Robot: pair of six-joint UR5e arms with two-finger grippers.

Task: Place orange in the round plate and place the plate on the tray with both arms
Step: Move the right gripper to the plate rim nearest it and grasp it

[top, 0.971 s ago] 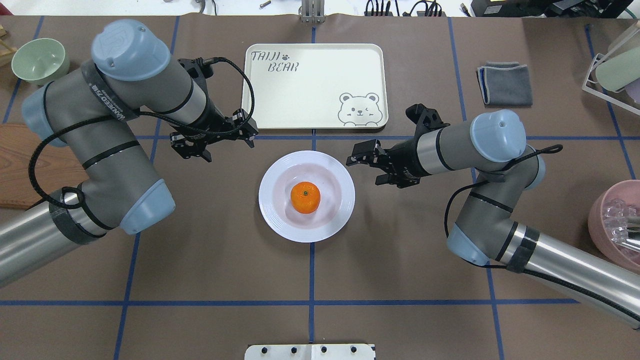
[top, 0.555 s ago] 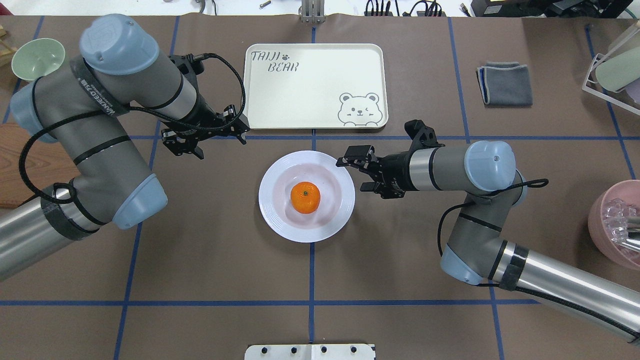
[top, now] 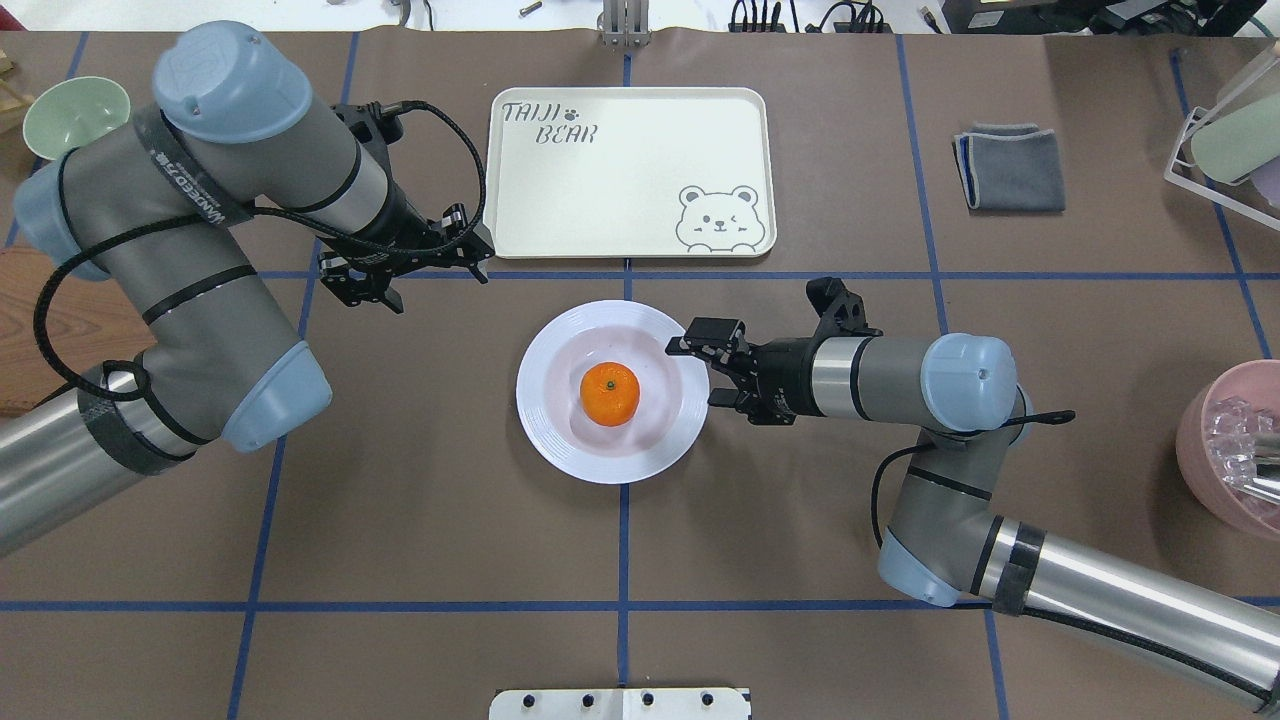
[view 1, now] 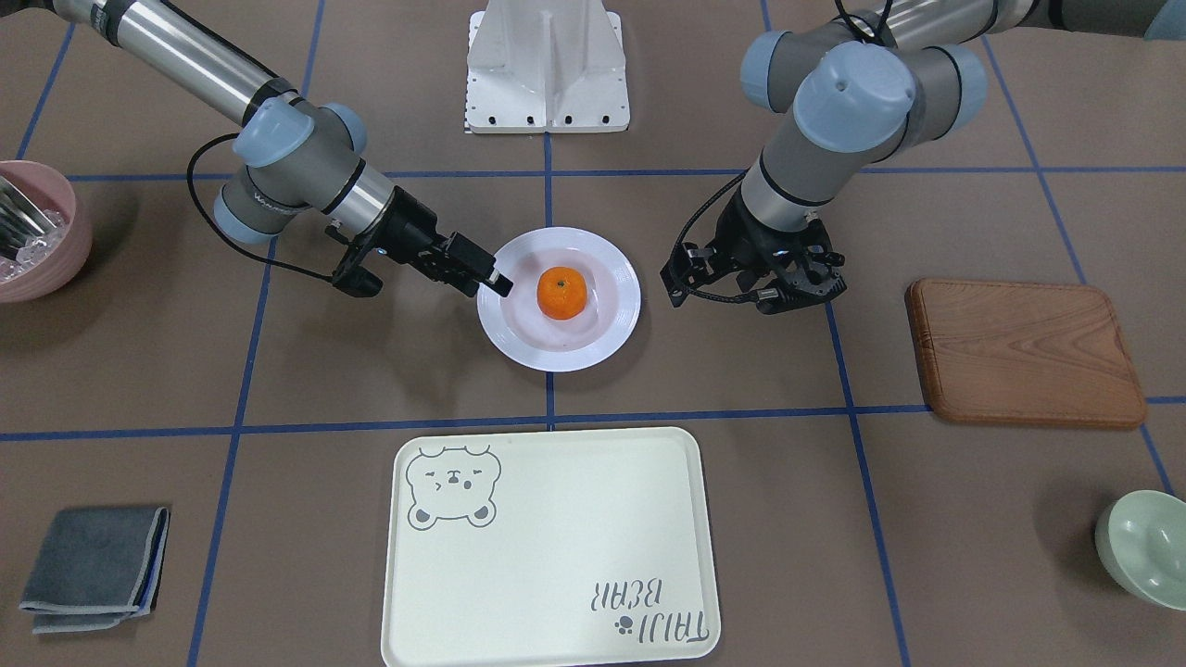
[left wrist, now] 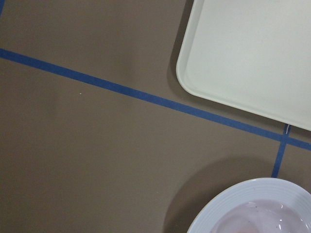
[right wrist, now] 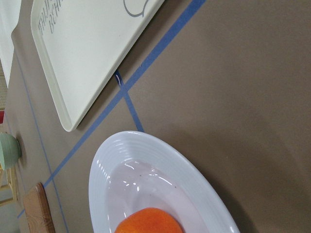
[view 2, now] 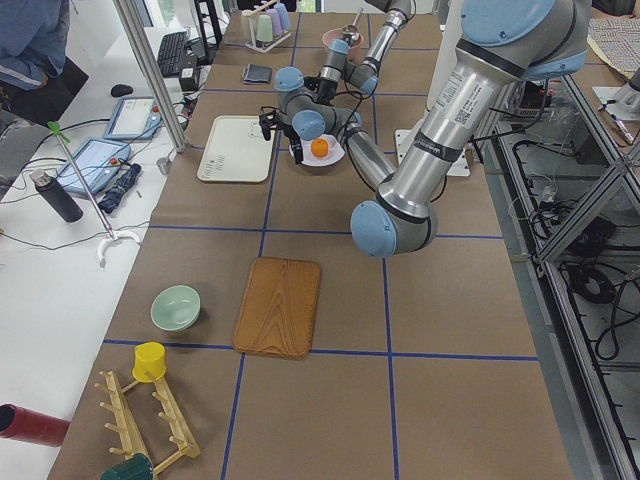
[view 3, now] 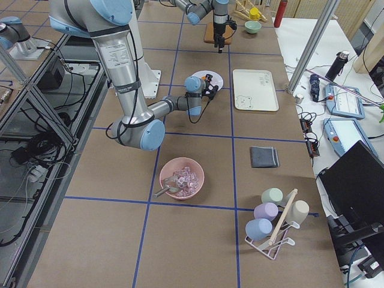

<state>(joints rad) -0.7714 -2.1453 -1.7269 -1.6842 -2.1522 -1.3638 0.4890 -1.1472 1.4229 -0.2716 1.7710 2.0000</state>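
Observation:
The orange (top: 610,393) (view 1: 561,292) lies in the middle of the white round plate (top: 612,468) (view 1: 556,357), which rests on the table just short of the cream tray (top: 630,170) (view 1: 556,547). My right gripper (top: 703,372) (view 1: 491,278) is open at the plate's right rim, one finger reaching over the rim. In the right wrist view the orange (right wrist: 150,221) and the plate (right wrist: 112,165) fill the lower middle. My left gripper (top: 405,270) (view 1: 755,287) hangs open and holds nothing, well off the plate's left side, near the tray's corner (left wrist: 243,53).
A wooden board (view 1: 1024,352) and a green bowl (top: 75,115) lie on my left. On my right are a folded grey cloth (top: 1010,167), a pink bowl (top: 1230,455) and a cup rack (top: 1225,140).
My right gripper has moved in and down to the plate's right rim. The left arm has barely moved. The plate and orange have stayed put.

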